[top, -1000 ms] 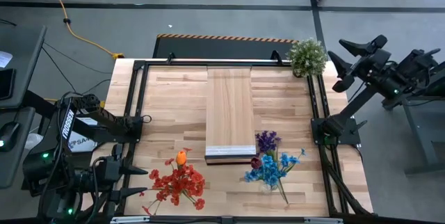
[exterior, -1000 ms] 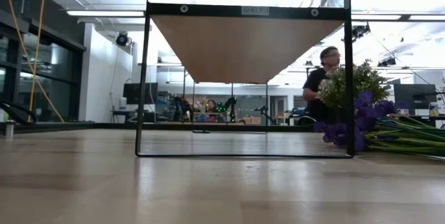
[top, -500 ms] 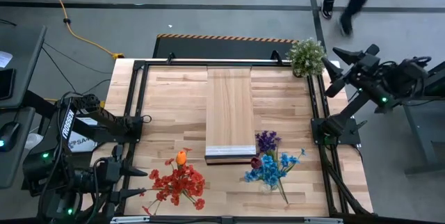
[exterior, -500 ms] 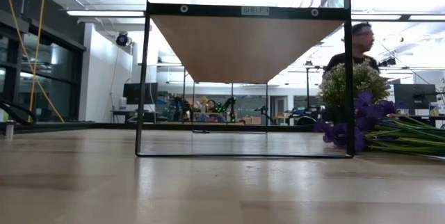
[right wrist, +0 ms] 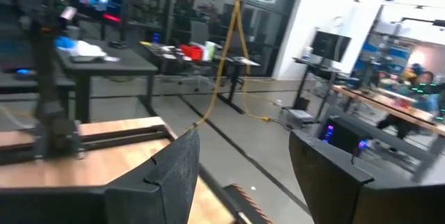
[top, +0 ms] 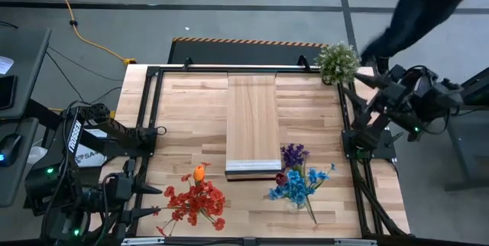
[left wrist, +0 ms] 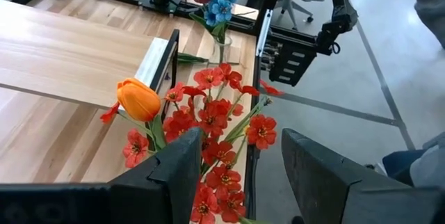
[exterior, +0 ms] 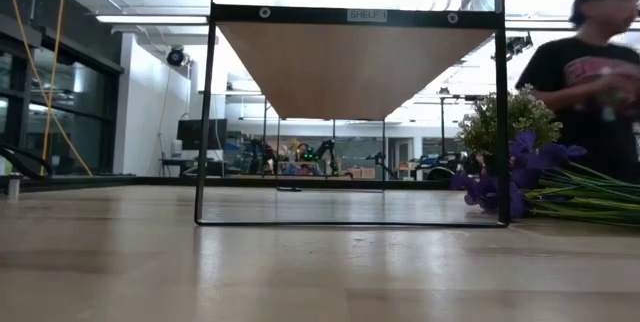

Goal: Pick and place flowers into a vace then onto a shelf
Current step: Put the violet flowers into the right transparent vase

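A bunch of red flowers (top: pixel 195 202) with one orange head (top: pixel 199 173) stands on the table near its near left edge. My left gripper (left wrist: pixel 240 182) hovers open just left of the bunch, touching nothing. Blue, purple and maroon flowers (top: pixel 296 181) are at the near right, the purple ones' stems lying along the tabletop (exterior: pixel 585 197). A small clear vase (left wrist: pixel 221 44) shows under the blue heads, with stems in it. The shelf (top: pixel 252 116) stands mid-table. My right gripper (top: pixel 367 74) is open in the air off the table's far right corner.
A bushy potted plant (top: pixel 337 62) stands at the far right corner, close to my right gripper. A black frame (top: pixel 149 124) borders the table. A person (exterior: pixel 600 72) walks past beyond the far right corner. Bare wood lies left and right of the shelf.
My right gripper has swung in from beyond the table's right side toward the potted plant and sunk a little, staying open. The person has walked across behind the far right corner. My left gripper and the flowers have kept still.
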